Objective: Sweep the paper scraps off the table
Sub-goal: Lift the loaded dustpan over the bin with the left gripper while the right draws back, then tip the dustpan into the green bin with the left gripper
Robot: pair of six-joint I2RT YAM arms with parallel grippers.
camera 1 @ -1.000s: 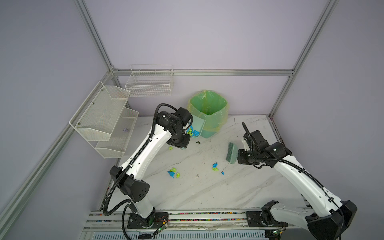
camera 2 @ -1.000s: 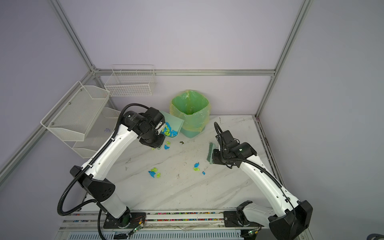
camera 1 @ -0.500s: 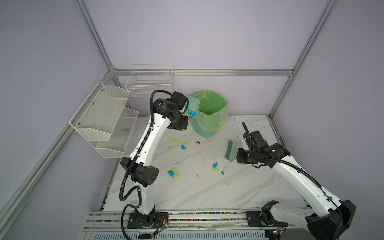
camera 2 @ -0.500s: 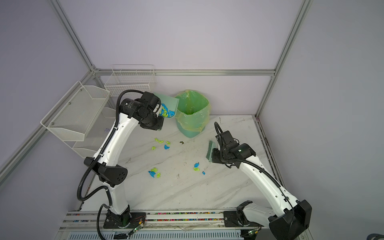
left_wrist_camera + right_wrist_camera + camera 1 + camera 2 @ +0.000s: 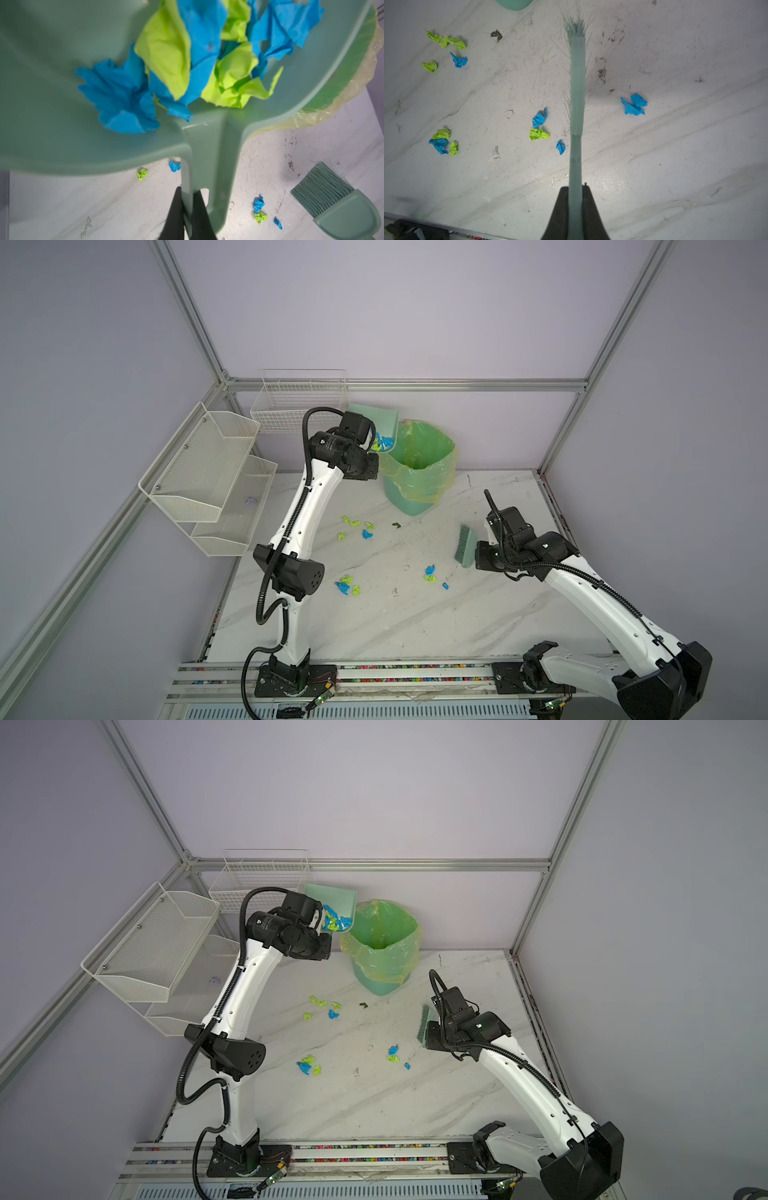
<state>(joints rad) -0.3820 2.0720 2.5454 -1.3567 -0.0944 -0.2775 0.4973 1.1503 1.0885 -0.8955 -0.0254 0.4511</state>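
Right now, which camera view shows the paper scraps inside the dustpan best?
The left wrist view: the paper scraps lie close and large in the dustpan, creases clear. In both top views they are only a small coloured patch. The right wrist view misses them.

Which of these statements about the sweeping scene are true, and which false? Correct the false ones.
1. The left gripper holds the dustpan by its handle. True.
2. The dustpan is empty. False: blue and yellow-green paper scraps lie in it.
3. The right gripper is shut on the brush. True.
4. The table is cleared of scraps. False: several lie scattered on it.
5. The dustpan rests flat on the table. False: it is raised beside the bin.
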